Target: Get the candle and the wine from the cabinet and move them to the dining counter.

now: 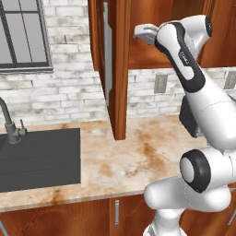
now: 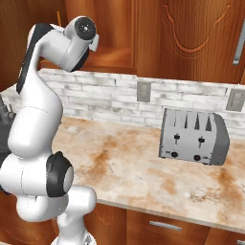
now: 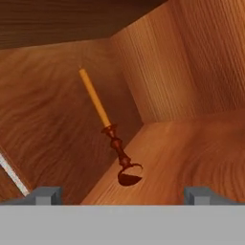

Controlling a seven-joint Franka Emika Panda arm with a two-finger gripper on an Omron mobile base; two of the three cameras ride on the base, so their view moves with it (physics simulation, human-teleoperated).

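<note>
The candle (image 3: 98, 103), a thin orange taper in a small dark red holder, stands in the hand view on the shelf floor of the cabinet (image 3: 191, 158), near its back corner. It looks tilted there because the hand is rolled. My gripper (image 3: 123, 195) is open, its two fingertips spread wide at the bottom of that view, and the candle is a short way ahead between their lines, untouched. From the left base view my hand (image 1: 146, 33) reaches into the open cabinet (image 1: 119, 69) above the counter. The wine and the dining counter are out of view.
The open cabinet door (image 1: 115, 92) hangs edge-on over the sink counter (image 1: 120, 161), left of my arm. A black sink (image 1: 39, 156) with a faucet (image 1: 11, 124) lies at the left. A silver toaster (image 2: 194, 136) stands against the brick wall at the right.
</note>
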